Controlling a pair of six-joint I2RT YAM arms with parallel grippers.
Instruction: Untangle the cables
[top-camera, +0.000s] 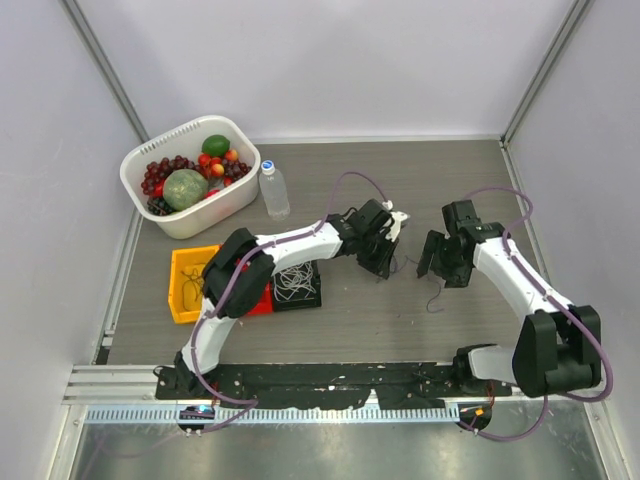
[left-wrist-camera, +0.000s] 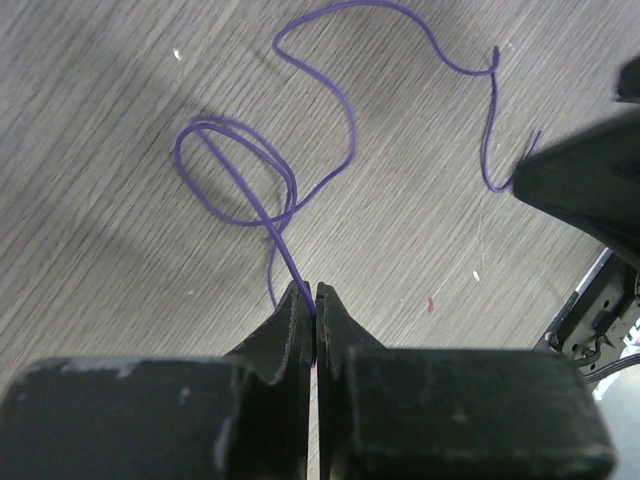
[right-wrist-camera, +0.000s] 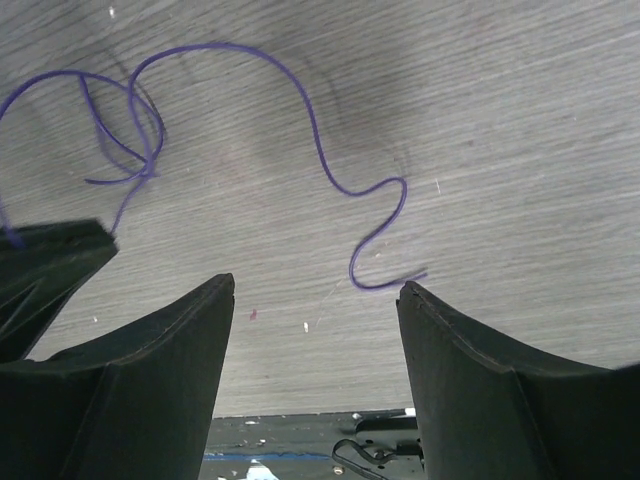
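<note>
Pinched tight in the left gripper (left-wrist-camera: 315, 300): purple cable (left-wrist-camera: 352, 128), sprawled on the table (top-camera: 400, 325), right of centre. Wide open and empty at the right gripper (right-wrist-camera: 315, 300). Likely to cinch the double loop into a knot if lifted straight; could also slip from so thin a pinch.

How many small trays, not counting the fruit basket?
3: yellow tray at left, red tray next, partly hidden under the left arm, black tray rightmost; more could be hidden.

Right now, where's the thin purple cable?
Top view, right of centre: purple cable lies on the grey table, pinched by the left gripper, tail under the open right gripper.
</note>
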